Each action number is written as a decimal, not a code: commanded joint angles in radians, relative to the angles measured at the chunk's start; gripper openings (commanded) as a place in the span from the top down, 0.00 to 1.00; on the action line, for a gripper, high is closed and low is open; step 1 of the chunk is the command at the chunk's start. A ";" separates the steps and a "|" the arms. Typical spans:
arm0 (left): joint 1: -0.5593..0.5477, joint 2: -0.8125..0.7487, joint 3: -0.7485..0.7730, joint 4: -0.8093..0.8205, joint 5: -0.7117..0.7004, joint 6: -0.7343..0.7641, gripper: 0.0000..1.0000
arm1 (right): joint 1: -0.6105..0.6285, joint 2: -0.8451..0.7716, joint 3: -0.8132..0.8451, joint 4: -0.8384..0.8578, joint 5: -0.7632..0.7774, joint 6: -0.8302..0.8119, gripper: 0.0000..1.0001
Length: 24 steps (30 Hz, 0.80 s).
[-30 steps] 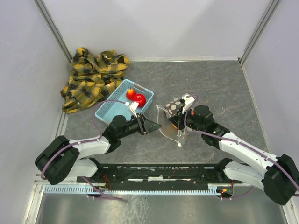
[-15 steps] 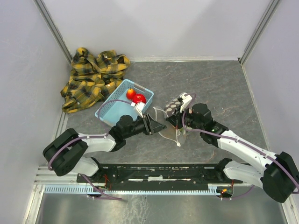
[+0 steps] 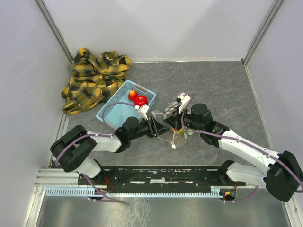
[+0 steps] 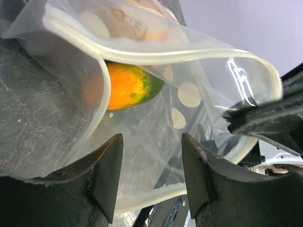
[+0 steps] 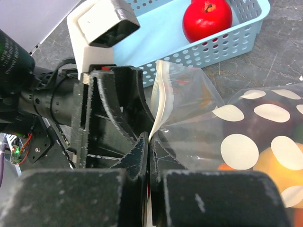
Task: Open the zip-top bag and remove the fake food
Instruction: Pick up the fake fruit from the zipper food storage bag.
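The zip-top bag (image 4: 189, 94), clear with white oval dots, is held up with its mouth spread open. My right gripper (image 5: 149, 142) is shut on the white zip edge at one side of the mouth; in the top view it (image 3: 178, 123) sits just right of the bag (image 3: 170, 113). My left gripper (image 4: 151, 139) stands open right at the mouth with only bag film behind its jaws, and in the top view it (image 3: 161, 126) meets the bag from the left. Fake food shows inside: an orange-green fruit (image 4: 130, 85), plus orange and dark pieces (image 5: 277, 161).
A light blue slotted basket (image 3: 113, 111) lies just left of the bag, with a red fruit (image 3: 140, 100) and a smaller red-yellow one (image 3: 133, 93) in it. A yellow plaid cloth (image 3: 94, 78) is heaped at the back left. Walls enclose three sides.
My left gripper has come down a little at the bag's mouth. My right gripper has shifted slightly left, carrying the bag edge with it.
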 commanded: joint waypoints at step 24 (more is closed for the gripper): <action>-0.007 0.029 0.062 -0.010 -0.024 0.008 0.37 | 0.040 0.014 0.072 0.046 0.058 -0.044 0.89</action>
